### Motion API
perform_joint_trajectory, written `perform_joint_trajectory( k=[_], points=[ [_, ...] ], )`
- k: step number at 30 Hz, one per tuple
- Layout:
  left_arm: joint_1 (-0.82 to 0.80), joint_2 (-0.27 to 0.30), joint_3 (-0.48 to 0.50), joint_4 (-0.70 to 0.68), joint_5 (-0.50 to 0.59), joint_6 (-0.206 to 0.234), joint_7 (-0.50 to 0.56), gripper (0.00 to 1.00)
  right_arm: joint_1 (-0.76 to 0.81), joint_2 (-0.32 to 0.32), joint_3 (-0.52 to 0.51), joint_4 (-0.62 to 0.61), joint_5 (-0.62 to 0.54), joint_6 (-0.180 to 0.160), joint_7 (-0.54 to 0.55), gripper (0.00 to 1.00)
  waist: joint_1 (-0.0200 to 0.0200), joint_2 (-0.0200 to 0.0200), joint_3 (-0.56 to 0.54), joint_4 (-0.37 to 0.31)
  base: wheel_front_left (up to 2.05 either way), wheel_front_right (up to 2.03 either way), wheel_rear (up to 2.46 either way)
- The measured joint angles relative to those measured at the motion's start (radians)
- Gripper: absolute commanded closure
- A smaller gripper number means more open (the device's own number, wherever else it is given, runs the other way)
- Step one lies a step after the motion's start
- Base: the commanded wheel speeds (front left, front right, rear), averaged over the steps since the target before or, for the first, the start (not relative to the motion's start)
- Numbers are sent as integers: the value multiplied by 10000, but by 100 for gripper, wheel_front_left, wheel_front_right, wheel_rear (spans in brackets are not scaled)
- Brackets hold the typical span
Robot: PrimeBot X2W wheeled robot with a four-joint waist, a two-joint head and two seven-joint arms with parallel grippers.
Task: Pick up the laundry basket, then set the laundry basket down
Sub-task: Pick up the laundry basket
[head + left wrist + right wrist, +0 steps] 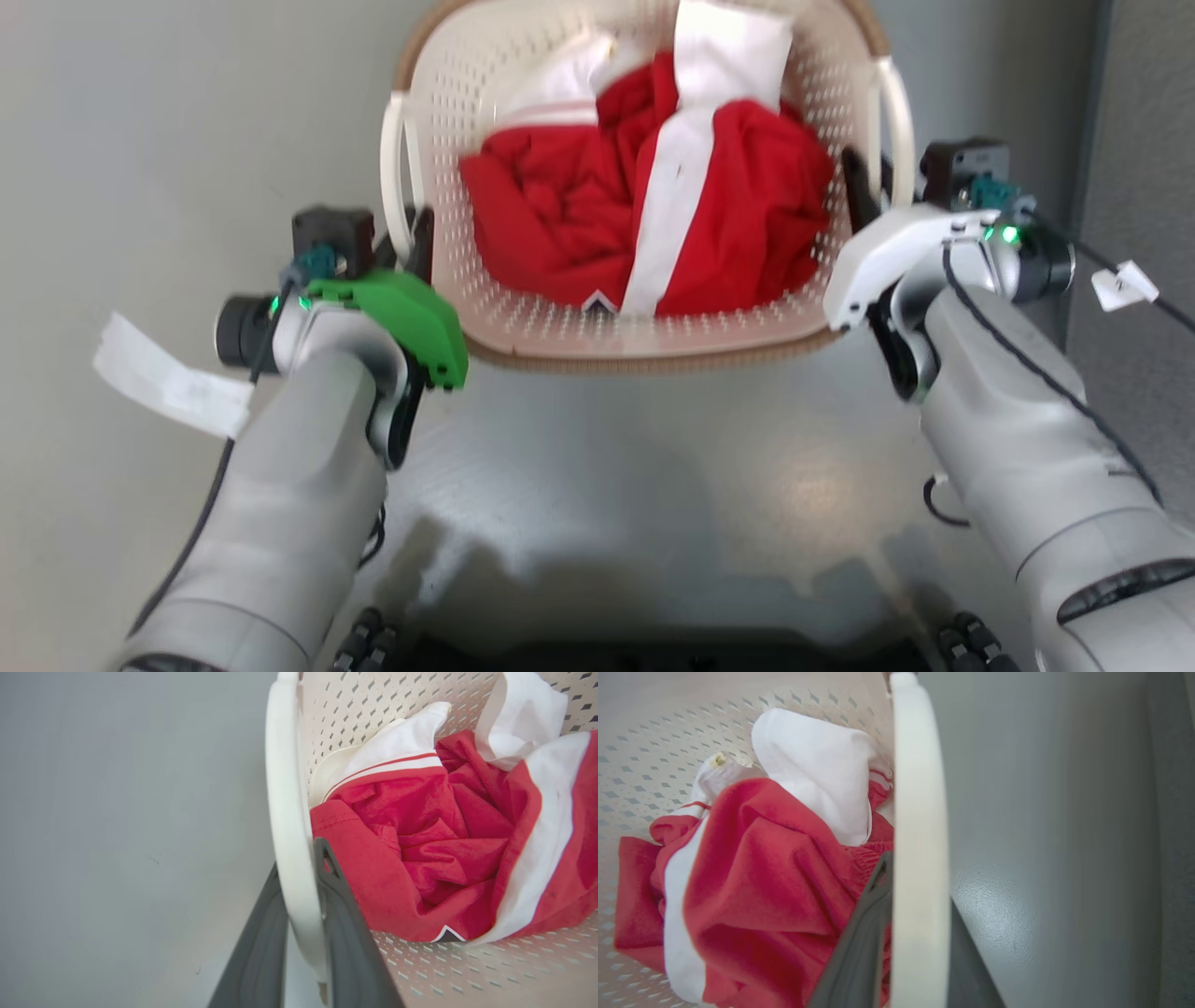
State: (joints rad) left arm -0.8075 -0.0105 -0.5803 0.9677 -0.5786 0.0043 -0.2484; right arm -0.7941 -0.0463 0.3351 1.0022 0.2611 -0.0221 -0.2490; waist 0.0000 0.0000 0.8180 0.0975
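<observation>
The grey floor (pixel 653 485) lies under the laundry basket (pixel 448 112), which holds red and white clothes (pixel 560 215). My left fingers (pixel 415 243) clench its left handle (pixel 285 788), and my right fingers (pixel 868 182) its right handle (pixel 920 812). So the grasp is done. I cannot tell if it is lifted yet, and setting down remains.

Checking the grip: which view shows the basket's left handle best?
The left wrist view: the left handle runs up the frame, large and sharp, with the left hand closed around it. The head view shows it small. The right wrist view shows the right handle.
</observation>
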Motion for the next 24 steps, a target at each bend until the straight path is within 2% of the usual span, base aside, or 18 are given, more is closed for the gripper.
perform_joint_trajectory(
  k=[12, 24],
  points=[
    [885, -104, -351, 941, -184, -169, 12, 100, 1015, 150, 506, 765, 1057, 481, 217, 100, 0, 0, -1354, -125, 0, 0, 0],
    [1932, -144, -637, 1547, -533, -499, 481, 100, 2084, 213, 1248, 1129, 1908, 740, 1024, 100, 0, 0, -2879, -351, 0, 0, 0]
  ],
)
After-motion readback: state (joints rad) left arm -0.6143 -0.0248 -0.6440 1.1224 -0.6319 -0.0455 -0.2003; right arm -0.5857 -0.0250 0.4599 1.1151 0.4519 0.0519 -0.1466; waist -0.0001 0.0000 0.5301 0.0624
